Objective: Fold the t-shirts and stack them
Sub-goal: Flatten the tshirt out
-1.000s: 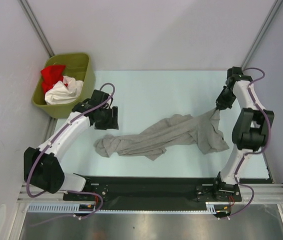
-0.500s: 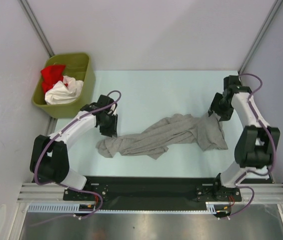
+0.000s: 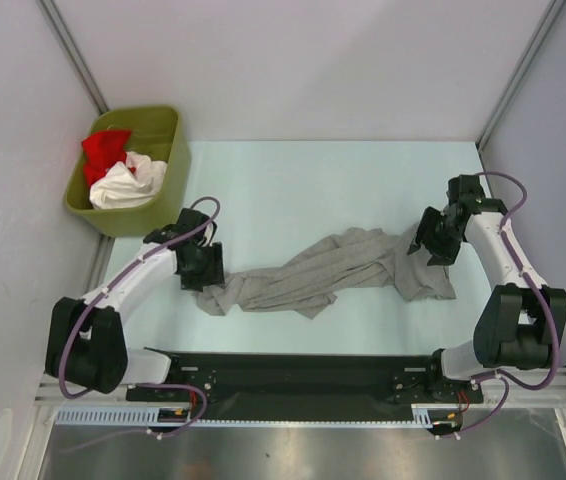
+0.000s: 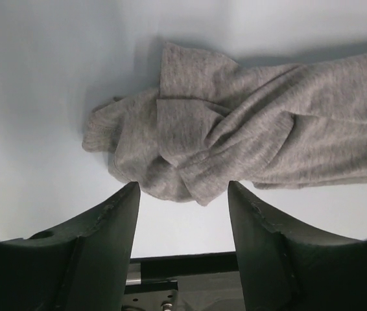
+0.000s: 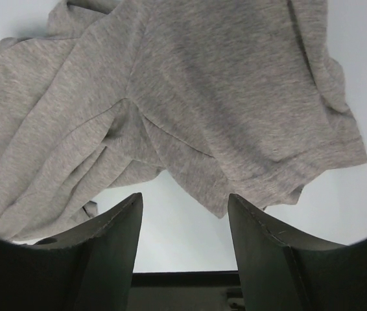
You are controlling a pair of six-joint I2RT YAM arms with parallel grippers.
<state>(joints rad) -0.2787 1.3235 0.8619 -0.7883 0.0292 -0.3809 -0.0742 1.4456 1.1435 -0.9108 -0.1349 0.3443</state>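
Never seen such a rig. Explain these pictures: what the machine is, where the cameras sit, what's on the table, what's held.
Two robot arms are bolted at the near edge of a pale table, each ending in a two-finger gripper. The wide picture looks down from above and behind. The other two come from wrist cameras, and the dark shapes are each gripper's own fingers. A crumpled heather-grey cotton t-shirt lies on the table. An olive-green plastic bin holds a red shirt and a white shirt. The left gripper and right gripper hang open at the t-shirt's ends, holding nothing.
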